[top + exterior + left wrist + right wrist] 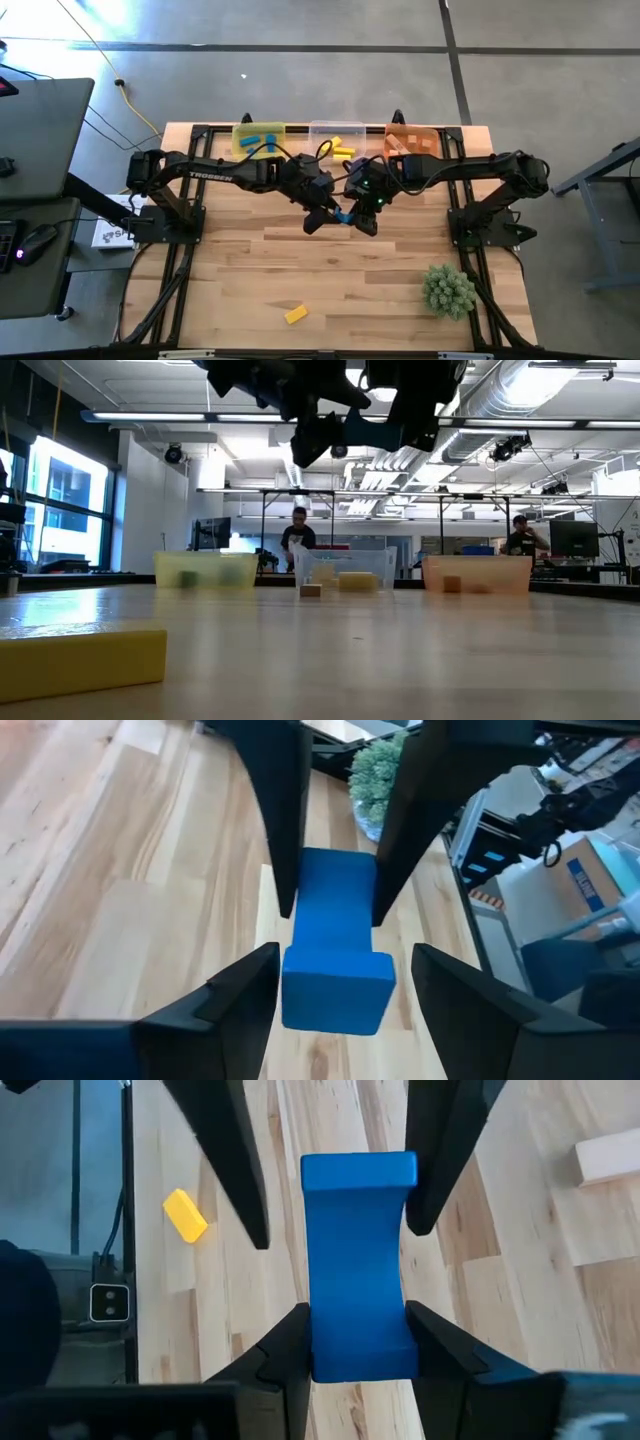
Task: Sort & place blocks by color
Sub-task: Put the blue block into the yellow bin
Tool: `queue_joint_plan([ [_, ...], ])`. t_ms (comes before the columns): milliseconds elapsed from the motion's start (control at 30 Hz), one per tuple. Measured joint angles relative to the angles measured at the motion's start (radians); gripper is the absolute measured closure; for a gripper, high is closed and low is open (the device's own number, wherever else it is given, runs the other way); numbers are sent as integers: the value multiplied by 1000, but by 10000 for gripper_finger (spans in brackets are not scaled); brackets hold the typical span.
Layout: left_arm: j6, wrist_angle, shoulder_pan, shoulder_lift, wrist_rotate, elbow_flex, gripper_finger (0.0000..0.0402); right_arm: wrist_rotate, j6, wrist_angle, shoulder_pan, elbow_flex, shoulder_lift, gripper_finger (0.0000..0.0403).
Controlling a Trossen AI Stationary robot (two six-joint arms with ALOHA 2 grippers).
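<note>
A blue block [345, 215] with a narrower middle hangs above the table's centre, between my two grippers. My right gripper [360, 1340] is shut on it and comes from the table's right. My left gripper [340, 1010] comes from the left and stands open, one finger on each side of the block's other end [335, 985], with a gap on both sides. A yellow block [295, 314] lies on the table near the front edge. A plain wood block [605, 1160] lies on the table near the bins. My right gripper pinches the blue block's two narrowed sides [320, 1330] between its two fingers, toward one end. The fingers slant downward and lie along the block, which sticks out past the fingertips toward my left gripper. The block is lifted clear of the table.
Along the far edge stand a yellow bin [259, 138] with blue blocks, a clear bin [337, 135] with yellow blocks and an orange bin [412, 140] with wood blocks. A spiky green plant ball [448, 290] sits at the front right.
</note>
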Motion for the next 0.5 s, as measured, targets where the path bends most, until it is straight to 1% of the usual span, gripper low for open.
queue_joint_plan([
  [133,16,-8,1,0,-8,0,197,-1,-2,0,-4,0,0,294],
  [233,18,-10,1,0,-10,0,214,-1,-5,0,-4,0,0,294],
  [500,75,-13,2,0,-13,0,292,-11,-18,-1,-21,0,0,294],
])
